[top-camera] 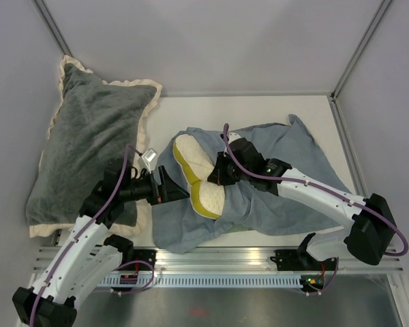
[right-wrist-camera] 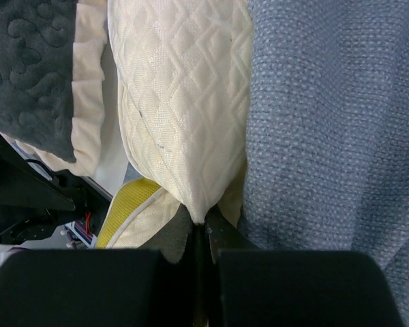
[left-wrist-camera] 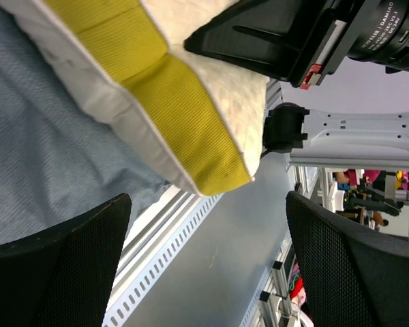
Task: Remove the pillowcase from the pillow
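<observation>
1. Now, your left gripper [top-camera: 174,187] stands wide open, its fingers [left-wrist-camera: 61,272] spread apart with a corner of the pillow [left-wrist-camera: 191,116] hanging between them, untouched.
2. Your right gripper [right-wrist-camera: 203,235] is clamped tight on a fold of that cream quilted pillow.
3. Mid-table, the pillow lies folded, its bare yellow-green-banded end poking out of the pillowcase [top-camera: 293,146] toward nine o'clock.
4. That grey-blue pillowcase covers the rest and spreads rumpled toward three o'clock on the table [top-camera: 259,109].
5. Up at ten o'clock lies the dark grey plush pillow [top-camera: 88,129], beside your left arm.
</observation>
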Robot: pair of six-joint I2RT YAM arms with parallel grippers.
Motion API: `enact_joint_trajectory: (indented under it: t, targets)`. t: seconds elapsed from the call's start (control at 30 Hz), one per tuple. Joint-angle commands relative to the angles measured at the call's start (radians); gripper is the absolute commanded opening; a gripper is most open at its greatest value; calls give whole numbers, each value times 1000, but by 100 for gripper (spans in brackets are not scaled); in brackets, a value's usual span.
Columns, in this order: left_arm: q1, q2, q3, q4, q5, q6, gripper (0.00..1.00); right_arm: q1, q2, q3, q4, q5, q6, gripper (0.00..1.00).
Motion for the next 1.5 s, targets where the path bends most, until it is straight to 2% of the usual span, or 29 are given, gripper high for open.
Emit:
enact_joint_trajectory:
  t: [0.0, 0.23, 0.43, 0.5, 0.53, 0.6, 0.67, 0.73, 0.8, 0.83, 0.87, 0.9, 0.93, 0.97, 1.0, 1.03, 1.07, 1.13, 1.17, 1.33, 1.47]
  targets:
    - [-28, 57, 50, 139, 67, -39, 100, 17, 3, 69, 133, -11, 33, 0]
    - [-226, 206, 122, 125, -129, -41, 100, 23, -1, 77, 146, -34, 36, 0]
    - [-288, 272, 128, 191, -142, -62, 99, 33, -46, 65, 139, -45, 44, 0]
    - [-300, 290, 133, 205, -143, -62, 91, 33, -52, 63, 123, -42, 41, 0]
    - [-300, 307, 134, 210, -143, -62, 79, 34, -57, 62, 120, -42, 41, 0]
    - [-302, 324, 136, 202, -142, -58, 72, 33, -61, 60, 113, -43, 43, 0]
    - [-308, 327, 134, 178, -166, -38, 78, 33, -72, 62, 107, -40, 44, 0]
    - [-311, 320, 119, 142, -194, -21, 89, 33, -83, 62, 107, -54, 50, 0]
    - [-311, 313, 106, 144, -195, -18, 91, 33, -84, 59, 123, -74, 65, 0]
    - [-312, 315, 99, 153, -185, -16, 89, 34, -84, 57, 130, -84, 69, 0]
    - [-312, 326, 96, 165, -177, -16, 82, 34, -83, 56, 133, -89, 70, 0]
    - [-312, 329, 94, 174, -174, -16, 55, 37, -81, 56, 135, -91, 69, 0]
    - [-312, 333, 91, 196, -165, -16, 43, 36, -72, 57, 132, -94, 58, 0]
    - [-312, 344, 93, 202, -163, -16, 26, 37, -69, 60, 117, -95, 50, 1]
    - [-312, 347, 100, 194, -169, -15, 3, 37, -64, 63, 104, -95, 44, 10]
    - [-312, 347, 103, 184, -188, -10, 2, 37, -60, 66, 74, -95, 23, 28]
    - [-312, 344, 106, 177, -198, -9, 2, 39, -57, 66, 52, -88, 15, 57]
    - [-312, 326, 126, 130, -256, 2, 2, 39, -58, 71, -53, -63, -20, 73]
    - [-312, 320, 137, 110, -275, 7, 2, 39, -66, 63, -83, -27, -34, 98]
    - [-311, 295, 172, 44, -347, 36, 2, 42, -222, -16, -172, 41, -89, 98]
    - [-311, 266, 151, 56, -335, 18, 2, 43, -232, 3, -262, 187, -111, 98]
